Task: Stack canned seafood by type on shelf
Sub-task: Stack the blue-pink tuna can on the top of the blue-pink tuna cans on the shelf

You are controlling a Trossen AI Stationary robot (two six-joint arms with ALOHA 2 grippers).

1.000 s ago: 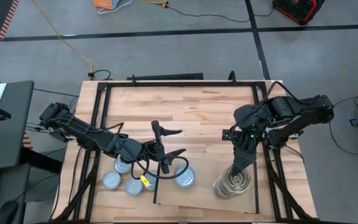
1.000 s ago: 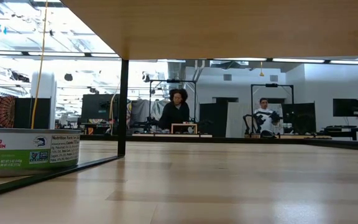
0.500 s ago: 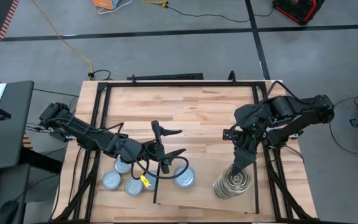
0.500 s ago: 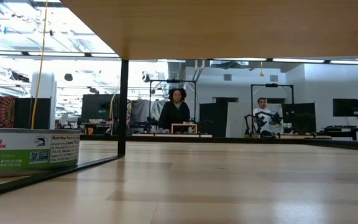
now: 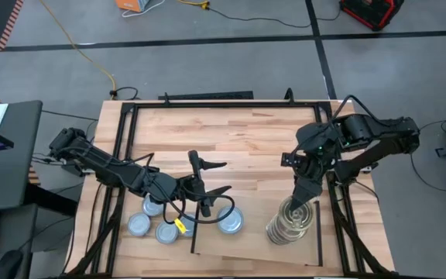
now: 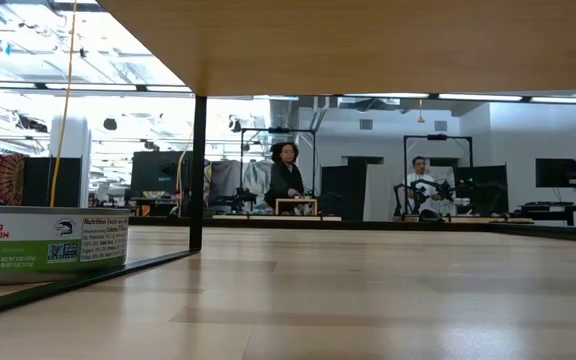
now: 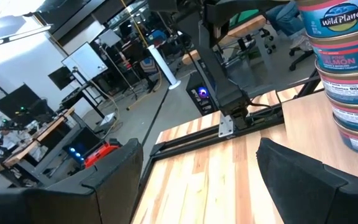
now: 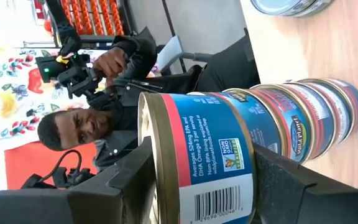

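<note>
Step in hand, as I judge it: placing the top tin on the gold-lid stack. Right gripper (image 5: 300, 203) is over the stack of salmon tins (image 5: 290, 225) near the right end of the shelf (image 5: 262, 198); in the right wrist view its fingers (image 8: 126, 177) bracket the topmost tin (image 8: 197, 165), pressed to both sides of it, so it is clamped on that tin. Whether the tin already sits flush on the one below cannot be told. Stack count from the right wrist view: about five tins including the held one; the lowest are partly hidden, so the count is approximate. Left gripper (image 5: 217, 177) hovers with its fingers spread wide and nothing between them, above the silver-lid tins (image 5: 156, 222) at the shelf's left end. Silver lids counted in the high view: four in a cluster left of the black strip (image 5: 197, 226), plus one more (image 5: 229, 221) just on the shelf. None of these is stacked yet. Next move, judged: settle the held tin square on the stack, release straight, lift clear without nudging the tall column; then start on the silver-lid tins.
</note>
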